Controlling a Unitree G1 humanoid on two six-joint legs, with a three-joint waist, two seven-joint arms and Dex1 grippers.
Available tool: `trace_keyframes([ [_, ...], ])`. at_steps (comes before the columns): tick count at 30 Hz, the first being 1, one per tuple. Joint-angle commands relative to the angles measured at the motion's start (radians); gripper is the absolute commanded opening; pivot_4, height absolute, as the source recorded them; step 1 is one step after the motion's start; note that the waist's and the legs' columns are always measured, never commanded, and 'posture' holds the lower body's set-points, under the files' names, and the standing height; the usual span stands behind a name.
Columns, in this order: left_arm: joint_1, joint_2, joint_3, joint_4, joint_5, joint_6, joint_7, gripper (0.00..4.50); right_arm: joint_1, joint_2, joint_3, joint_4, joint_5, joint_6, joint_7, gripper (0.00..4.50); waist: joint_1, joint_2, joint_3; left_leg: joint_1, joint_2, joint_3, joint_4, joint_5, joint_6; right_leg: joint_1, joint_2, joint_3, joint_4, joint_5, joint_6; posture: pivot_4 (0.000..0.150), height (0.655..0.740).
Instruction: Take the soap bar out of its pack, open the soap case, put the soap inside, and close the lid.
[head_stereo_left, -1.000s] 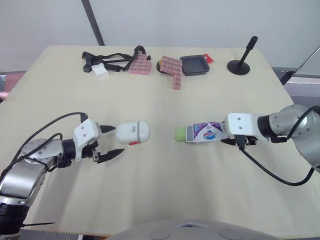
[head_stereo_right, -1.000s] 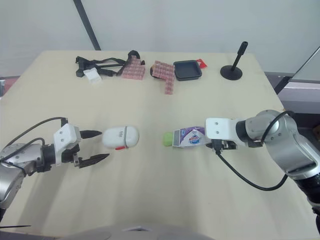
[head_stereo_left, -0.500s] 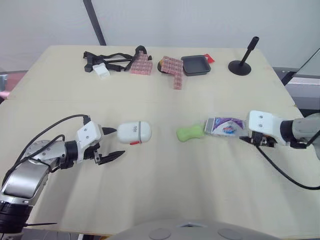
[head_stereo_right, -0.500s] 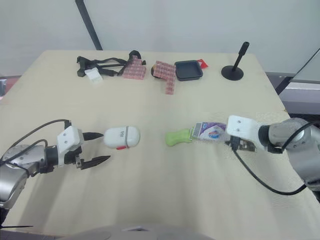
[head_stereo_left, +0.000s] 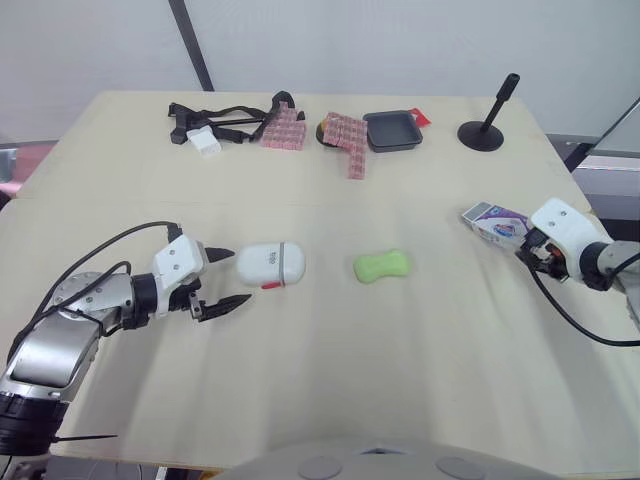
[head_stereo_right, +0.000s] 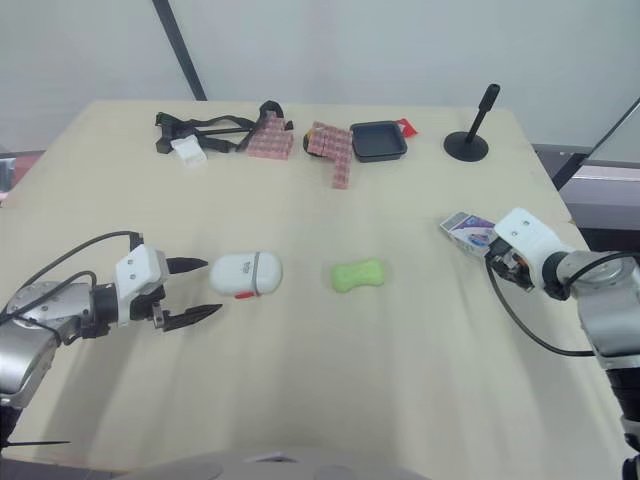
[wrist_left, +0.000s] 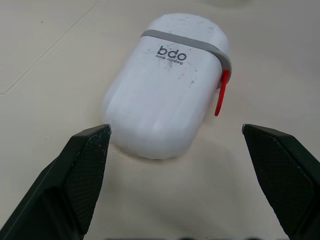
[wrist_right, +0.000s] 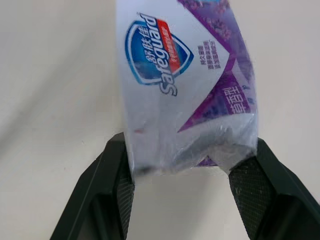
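The green soap bar (head_stereo_left: 381, 265) lay bare in the middle of the worktop (head_stereo_left: 320, 380), near the white soap case (head_stereo_left: 271, 264) on its left but apart from it. The case was shut, had a red tab and read "bdo". The left fingers (wrist_left: 85, 170) stood wide just left of it. A second earlier the soap sat in its pack (head_stereo_left: 493, 221) with one end poking out. Now the right fingers (wrist_right: 112, 190) gripped the "Safeguard" pack well off to the right. Black straps (head_stereo_left: 215, 118), pink blocks (head_stereo_left: 283, 130), a black tray (head_stereo_left: 390, 130) and a stand (head_stereo_left: 483, 128) lined the far edge.
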Motion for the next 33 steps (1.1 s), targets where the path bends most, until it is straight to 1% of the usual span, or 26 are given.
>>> trace_keyframes([
  [1,-0.014,0.004,-0.011,-0.005,0.009,-0.015,-0.007,4.5,-0.01,-0.014,-0.016,-0.015,-0.009,0.031,-0.029,3.48,0.001,0.0,0.0,0.0,0.0,0.0,0.0,0.0,0.0,0.0,0.0,0.0,0.0,0.0,0.0,0.15,0.74],
  [3,-0.021,0.003,-0.015,-0.001,0.014,-0.017,-0.007,4.5,0.008,-0.03,-0.019,-0.043,0.001,0.023,-0.013,4.21,0.002,0.001,0.0,0.0,0.0,0.0,0.0,0.0,0.0,0.0,0.0,0.0,0.0,0.0,0.0,0.15,0.74],
  [4,-0.025,0.003,-0.016,0.002,0.014,-0.018,-0.007,4.5,0.017,-0.042,-0.025,-0.053,0.003,0.011,-0.003,4.47,0.003,0.001,0.0,0.0,0.0,0.0,-0.001,0.0,0.0,0.0,0.001,0.0,0.0,0.0,0.0,0.15,0.74],
  [9,-0.033,0.005,-0.018,0.01,0.017,-0.02,-0.008,4.5,0.067,-0.105,-0.069,-0.089,0.025,-0.085,0.058,4.47,0.01,0.001,0.0,0.0,0.001,0.0,-0.001,0.0,0.0,0.0,0.0,0.0,-0.001,0.0,0.0,0.15,0.74],
  [24,-0.034,0.003,-0.017,0.011,0.02,-0.021,-0.011,4.5,0.077,-0.11,-0.076,-0.085,0.033,-0.106,0.061,4.47,0.01,0.001,0.0,0.0,0.001,0.0,-0.001,0.0,0.0,0.0,0.0,0.0,-0.001,0.0,0.0,0.15,0.74],
  [25,-0.047,0.016,0.003,0.011,0.006,-0.006,-0.015,4.5,-0.007,0.024,-0.077,-0.168,0.202,-0.157,0.108,4.47,0.009,0.001,0.0,0.0,0.001,0.0,-0.001,0.0,0.0,0.0,0.0,0.0,-0.001,0.0,0.0,0.15,0.74],
  [26,-0.057,0.026,0.018,0.01,-0.005,0.005,-0.018,4.5,-0.069,0.126,-0.079,-0.232,0.329,-0.195,0.144,4.47,-0.003,-0.002,0.0,0.0,0.001,0.0,-0.001,0.0,0.0,0.0,0.0,0.0,0.0,0.0,0.0,0.15,0.74],
  [27,-0.064,0.041,0.036,0.013,-0.014,0.009,-0.029,4.5,-0.116,0.207,-0.061,-0.28,0.417,-0.229,0.185,4.47,-0.016,-0.002,0.0,0.001,0.001,0.001,-0.001,0.0,-0.001,-0.001,0.003,0.001,0.001,0.0,-0.001,0.15,0.74],
  [28,-0.069,0.052,0.05,0.016,-0.022,0.013,-0.037,4.5,-0.142,0.256,-0.049,-0.305,0.463,-0.249,0.212,4.47,-0.023,-0.001,0.001,0.001,0.002,0.003,0.0,0.0,-0.001,-0.004,0.003,0.002,0.005,0.0,-0.001,0.15,0.74],
  [30,-0.071,0.067,0.066,0.026,-0.02,0.009,-0.043,4.5,-0.156,0.279,-0.031,-0.3,0.46,-0.257,0.22,4.47,-0.018,0.003,0.002,-0.001,0.001,0.004,0.0,0.002,-0.001,-0.01,0.003,0.005,0.013,0.0,-0.002,0.15,0.74],
  [33,-0.058,0.075,0.077,0.025,-0.015,-0.004,-0.04,4.5,-0.155,0.272,-0.038,-0.287,0.471,-0.269,0.208,4.47,0.004,0.0,0.0,0.0,0.001,0.002,0.0,0.002,0.0,-0.006,0.001,0.002,0.007,0.0,-0.002,0.15,0.74],
])
